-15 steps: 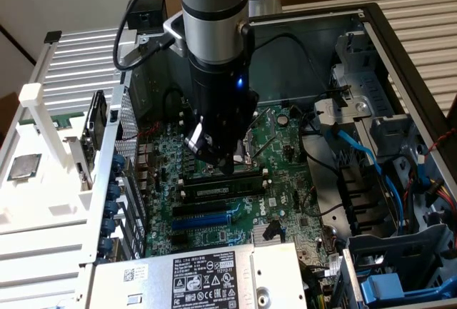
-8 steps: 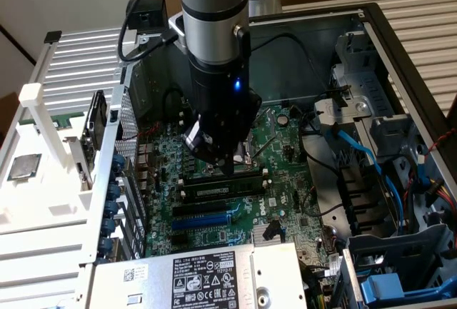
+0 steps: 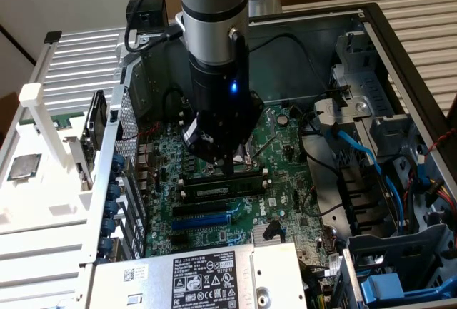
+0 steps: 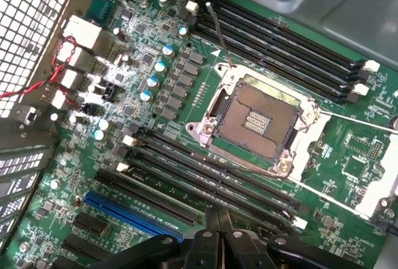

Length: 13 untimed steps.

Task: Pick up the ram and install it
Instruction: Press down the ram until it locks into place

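Note:
In the exterior view the ram [image 3: 220, 189], a dark stick with a small white label, stands on edge in a black slot of the motherboard [image 3: 285, 202], between the white end clips. My gripper [image 3: 228, 170] hangs straight down just above the middle of that stick. In the wrist view my gripper [image 4: 217, 214] has its two dark fingers [image 4: 212, 232] pressed together, with nothing visible between them. They sit over the group of long black slots [image 4: 205, 179] beside the empty processor socket [image 4: 258, 120]. Whether the fingertips touch the stick cannot be told.
The board lies inside an open computer case [image 3: 400, 59] with blue cables [image 3: 371, 166] and drive bays at the exterior view's right. A power supply [image 3: 200, 273] is at the front. A white tray [image 3: 43, 188] at the exterior view's left holds a silver processor chip [image 3: 23, 168].

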### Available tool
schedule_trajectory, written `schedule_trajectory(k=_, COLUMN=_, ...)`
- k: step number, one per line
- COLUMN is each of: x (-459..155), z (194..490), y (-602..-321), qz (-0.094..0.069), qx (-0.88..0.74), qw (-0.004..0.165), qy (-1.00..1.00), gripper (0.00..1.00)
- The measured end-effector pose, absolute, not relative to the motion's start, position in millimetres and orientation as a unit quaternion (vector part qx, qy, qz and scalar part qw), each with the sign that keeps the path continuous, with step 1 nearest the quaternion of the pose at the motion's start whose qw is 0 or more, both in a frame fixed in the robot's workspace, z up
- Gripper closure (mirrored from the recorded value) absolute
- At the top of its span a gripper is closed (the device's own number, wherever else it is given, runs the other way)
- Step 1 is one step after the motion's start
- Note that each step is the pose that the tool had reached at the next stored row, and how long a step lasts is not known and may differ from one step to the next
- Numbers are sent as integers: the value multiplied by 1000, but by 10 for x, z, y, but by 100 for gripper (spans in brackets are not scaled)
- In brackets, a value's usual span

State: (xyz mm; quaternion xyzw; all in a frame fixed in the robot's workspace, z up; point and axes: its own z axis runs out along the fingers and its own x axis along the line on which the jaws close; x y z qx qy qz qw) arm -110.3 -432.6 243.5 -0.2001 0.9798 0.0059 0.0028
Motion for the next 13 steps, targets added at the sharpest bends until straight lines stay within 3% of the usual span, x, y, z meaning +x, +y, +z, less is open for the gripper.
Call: schedule_trajectory(k=13, x=-1103, z=2425, y=-4326, qz=6, qx=-92, qw=3, qy=996, gripper=90)
